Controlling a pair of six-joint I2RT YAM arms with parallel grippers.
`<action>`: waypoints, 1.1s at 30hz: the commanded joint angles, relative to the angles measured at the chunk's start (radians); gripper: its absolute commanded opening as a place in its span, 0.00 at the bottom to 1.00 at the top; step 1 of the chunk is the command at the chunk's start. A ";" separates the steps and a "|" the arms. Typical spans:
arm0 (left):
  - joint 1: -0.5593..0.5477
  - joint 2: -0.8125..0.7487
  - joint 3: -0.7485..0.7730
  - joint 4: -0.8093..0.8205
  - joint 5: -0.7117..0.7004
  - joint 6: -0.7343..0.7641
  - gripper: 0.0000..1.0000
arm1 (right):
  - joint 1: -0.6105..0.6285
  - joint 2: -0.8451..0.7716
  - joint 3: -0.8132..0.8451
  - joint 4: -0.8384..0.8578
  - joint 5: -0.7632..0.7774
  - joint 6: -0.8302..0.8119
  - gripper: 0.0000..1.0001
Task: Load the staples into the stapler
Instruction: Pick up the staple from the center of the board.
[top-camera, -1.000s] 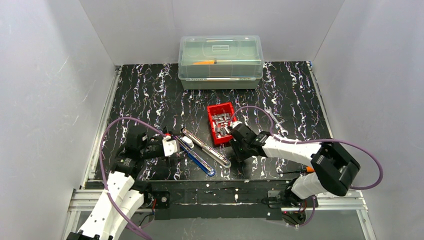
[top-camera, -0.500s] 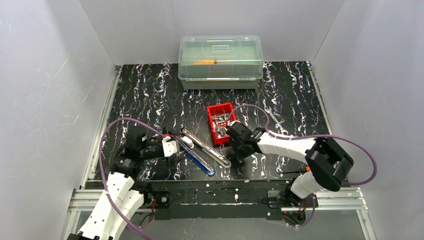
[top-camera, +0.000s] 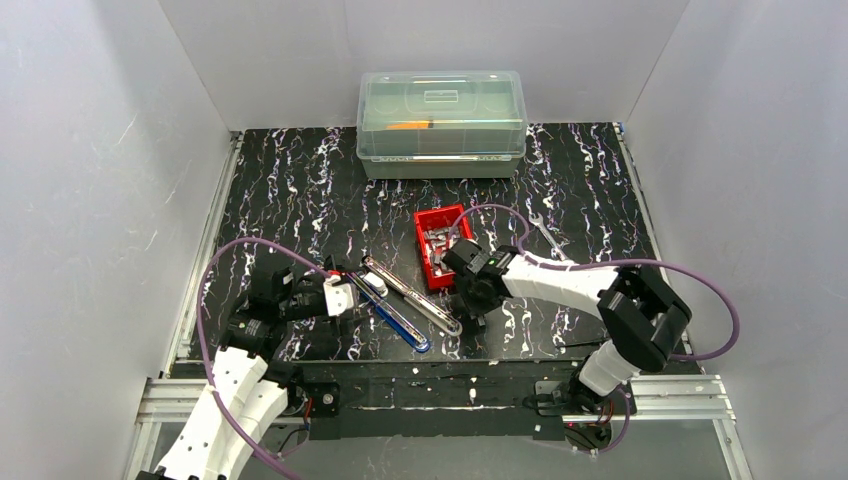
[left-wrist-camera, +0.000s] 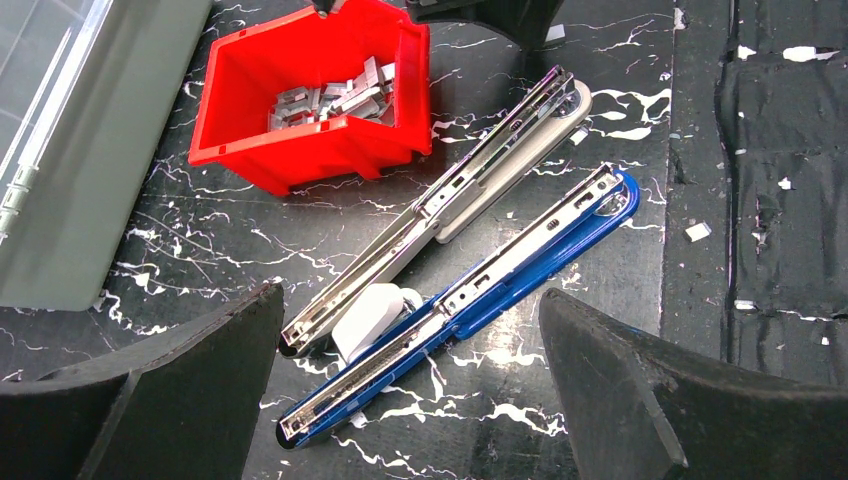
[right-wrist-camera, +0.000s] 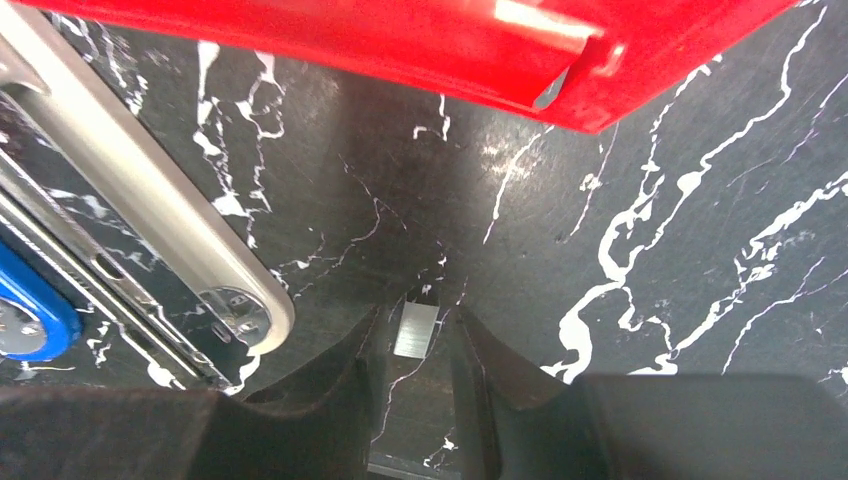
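My left hand (left-wrist-camera: 408, 298) is wide apart over two metal staplers, one blue and one grey, lying side by side. One red plastic bin (left-wrist-camera: 300, 160) holds many silver staple strips (left-wrist-camera: 330, 98). One more strip (right-wrist-camera: 418, 328) sits between my right hand (top-camera: 470, 300)'s fingers (right-wrist-camera: 340, 390); pinched or not, I cannot tell.

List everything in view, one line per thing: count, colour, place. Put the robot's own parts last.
table: one, black with white veins, under everything.
storage box: one, clear with a lid, back centre.
bin: one, red, middle of the table.
staples: many, silver, inside the bin.
staple strip: one, silver, just in front of the bin.
staplers: two, one blue and one grey, left of the bin.
wrench: one, silver, right of the bin.
left gripper: one, black, open wide above the staplers.
right gripper: one, black, open narrowly around the staple strip.
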 joint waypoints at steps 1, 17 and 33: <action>-0.004 -0.008 -0.002 -0.016 0.019 0.006 0.99 | 0.009 0.028 0.027 -0.055 0.010 0.034 0.36; -0.003 0.014 -0.015 0.030 -0.019 -0.033 0.99 | 0.010 0.055 0.024 -0.050 -0.015 0.044 0.26; -0.002 0.316 0.092 0.256 -0.367 -0.575 0.99 | 0.010 -0.115 0.119 0.076 -0.112 -0.150 0.19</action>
